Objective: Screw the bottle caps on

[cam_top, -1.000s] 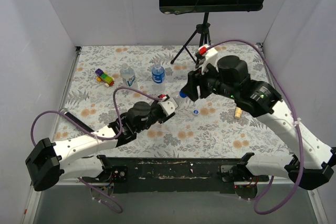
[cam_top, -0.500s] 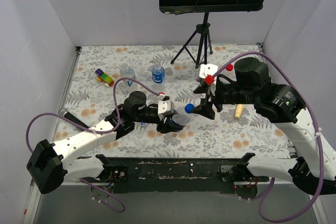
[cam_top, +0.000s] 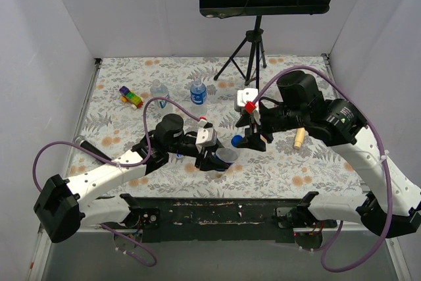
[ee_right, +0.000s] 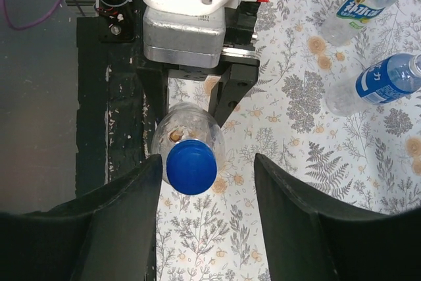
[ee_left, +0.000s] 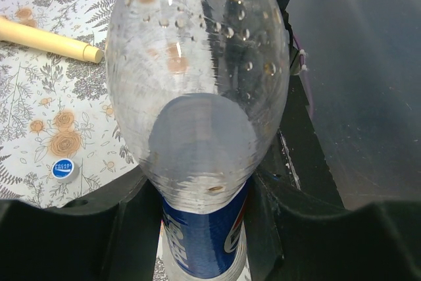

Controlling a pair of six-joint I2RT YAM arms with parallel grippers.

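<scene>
My left pincer [cam_top: 214,160] clamps the clear plastic blue-labelled bottle [ee_left: 197,90]. Right wrist view adds its round blue cap [ee_right: 191,166], between my right pincer's [ee_right: 207,166] wide jaws.

Between my left fingers [ee_left: 79,241], the blue label [ee_left: 197,245] of the bottle [ee_left: 197,64] is showing part of a red-white-blue round logo [ee_left: 235,236] and cut-off white letters. Left of them, a whitish cap [ee_left: 63,170] is carrying a blue disc whose white print I am failing to read.
</scene>
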